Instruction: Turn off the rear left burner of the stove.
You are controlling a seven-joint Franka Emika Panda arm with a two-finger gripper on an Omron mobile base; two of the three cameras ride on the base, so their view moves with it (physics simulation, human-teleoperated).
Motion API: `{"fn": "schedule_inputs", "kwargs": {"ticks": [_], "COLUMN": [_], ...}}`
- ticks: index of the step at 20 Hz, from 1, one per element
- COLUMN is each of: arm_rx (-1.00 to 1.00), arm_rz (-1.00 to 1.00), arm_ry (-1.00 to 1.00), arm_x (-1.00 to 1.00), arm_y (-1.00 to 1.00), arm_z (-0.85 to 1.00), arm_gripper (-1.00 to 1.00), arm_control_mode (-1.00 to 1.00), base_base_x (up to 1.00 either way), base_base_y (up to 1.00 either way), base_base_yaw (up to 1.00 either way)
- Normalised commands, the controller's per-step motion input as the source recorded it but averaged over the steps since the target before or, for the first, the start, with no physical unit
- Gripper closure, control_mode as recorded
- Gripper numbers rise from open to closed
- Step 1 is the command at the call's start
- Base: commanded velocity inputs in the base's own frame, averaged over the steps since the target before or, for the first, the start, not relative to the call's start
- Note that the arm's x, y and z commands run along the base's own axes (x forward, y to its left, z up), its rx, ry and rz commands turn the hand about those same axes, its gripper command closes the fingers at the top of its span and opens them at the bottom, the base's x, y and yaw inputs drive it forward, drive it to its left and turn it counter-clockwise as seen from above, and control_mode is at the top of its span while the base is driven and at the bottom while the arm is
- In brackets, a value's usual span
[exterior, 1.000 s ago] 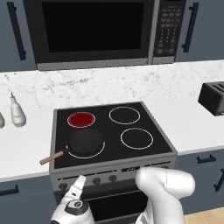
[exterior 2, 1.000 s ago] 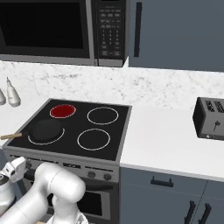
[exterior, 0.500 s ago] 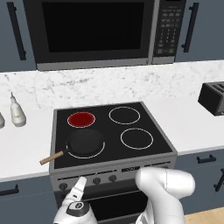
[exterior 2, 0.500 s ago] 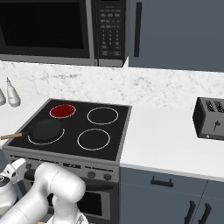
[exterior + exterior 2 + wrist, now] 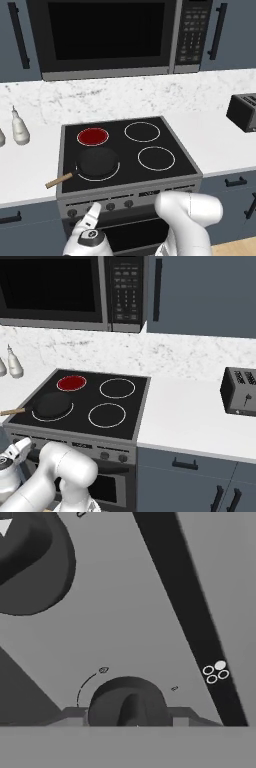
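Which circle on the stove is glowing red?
The rear left burner, the smallest circle. It is a solid red disc; the others are white rings, one under the black pan.

The rear left burner is a bright red circle on the black stove top, the other burners are thin white rings, and the counter is plain white.

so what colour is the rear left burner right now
Glowing red: the rear left burner shows best in the left base view.
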Motion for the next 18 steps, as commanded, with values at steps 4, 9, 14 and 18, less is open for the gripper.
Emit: {"fn": "schedule_inputs", "kwargs": {"ticks": [4,9,14,18], "arm_rx": [0.49,0.48,0.39,0.39], "arm_rz": [0.01,0.00,0.03,0.06], "arm_ry": [-0.21,-0.15,-0.03,-0.02], "arm_x": [-0.24,-0.17,-0.09,-0.14], "arm_y": [-0.10,-0.08,0.00,0.00], "arm_z": [-0.18,-0.13,-0.04,-0.14], "arm_gripper": [1.00,1.00,1.00,1.00], "arm_control_mode": [-1.00,-1.00,-1.00,-1.00], "base_base_x": [0.00,0.00,0.00,0.00], "base_base_y": [0.00,0.00,0.00,0.00], "base_base_yaw": [0.00,0.00,0.00,0.00]}}
